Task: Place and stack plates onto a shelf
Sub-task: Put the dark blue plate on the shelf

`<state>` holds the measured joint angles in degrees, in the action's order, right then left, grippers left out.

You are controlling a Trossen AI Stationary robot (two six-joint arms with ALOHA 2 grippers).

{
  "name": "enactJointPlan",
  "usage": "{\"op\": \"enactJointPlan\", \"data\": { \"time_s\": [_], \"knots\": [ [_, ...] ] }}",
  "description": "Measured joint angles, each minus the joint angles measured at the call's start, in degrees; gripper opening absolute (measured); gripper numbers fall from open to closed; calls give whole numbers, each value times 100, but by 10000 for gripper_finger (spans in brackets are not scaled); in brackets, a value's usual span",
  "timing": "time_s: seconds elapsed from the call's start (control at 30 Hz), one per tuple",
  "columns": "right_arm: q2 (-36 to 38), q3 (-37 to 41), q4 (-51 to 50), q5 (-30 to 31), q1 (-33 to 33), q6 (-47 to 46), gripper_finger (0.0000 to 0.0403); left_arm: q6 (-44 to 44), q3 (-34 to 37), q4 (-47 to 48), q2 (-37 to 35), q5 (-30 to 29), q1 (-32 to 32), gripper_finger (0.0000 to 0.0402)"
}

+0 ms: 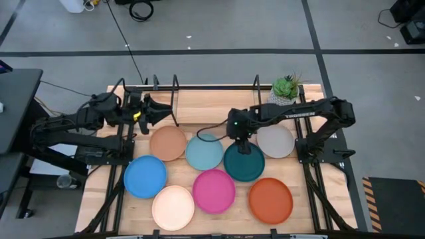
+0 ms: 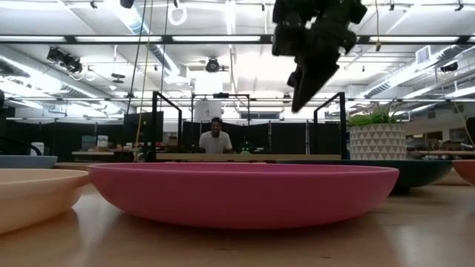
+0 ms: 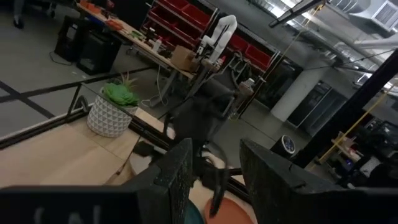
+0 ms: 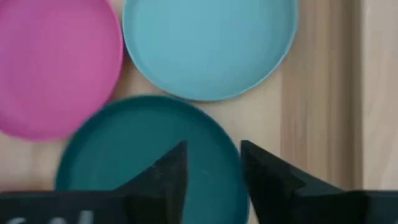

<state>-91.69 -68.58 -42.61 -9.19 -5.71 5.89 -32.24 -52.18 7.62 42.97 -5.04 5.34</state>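
Eight plates lie flat on the table in the high view: tan [image 1: 168, 143], light blue [image 1: 204, 151], dark teal [image 1: 244, 161], grey [image 1: 275, 141], bright blue [image 1: 145, 176], cream [image 1: 173, 207], magenta [image 1: 214, 191] and orange [image 1: 271, 200]. The shelf [image 1: 212, 106] stands along the far edge and bears no plate. My right gripper [image 1: 243, 147] hangs open, pointing down, raised above the dark teal plate [image 4: 149, 162], and touches nothing. My left gripper [image 1: 166, 111] is open and held level over the shelf's left end, pointing toward the right.
A potted plant [image 1: 287, 89] stands at the shelf's right end. Upright black wire loops [image 1: 174, 89] rise from the shelf. The plates lie close together, with bare wood along the table's left and right edges. A person [image 2: 216, 137] sits in the room beyond the far edge.
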Motion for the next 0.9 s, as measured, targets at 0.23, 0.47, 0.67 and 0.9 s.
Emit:
{"op": "enactJointPlan", "data": {
  "time_s": [0.23, 0.47, 0.67, 0.9],
  "knots": [
    [-600, 2, -254, 193, 1, 723, 207, -12, 0, 33, -23, 0, -9, 141],
    [-1037, 7, -214, 535, 32, 977, 174, -14, 0, 124, -23, -80, -4, 141],
    [-1233, 7, -104, 559, 3, 1043, 139, -14, 0, 144, -23, -90, -4, 141],
    [-1583, 9, -80, 570, 2, 1082, 93, -26, 0, 225, -21, -90, -4, 141]
  ]
}}
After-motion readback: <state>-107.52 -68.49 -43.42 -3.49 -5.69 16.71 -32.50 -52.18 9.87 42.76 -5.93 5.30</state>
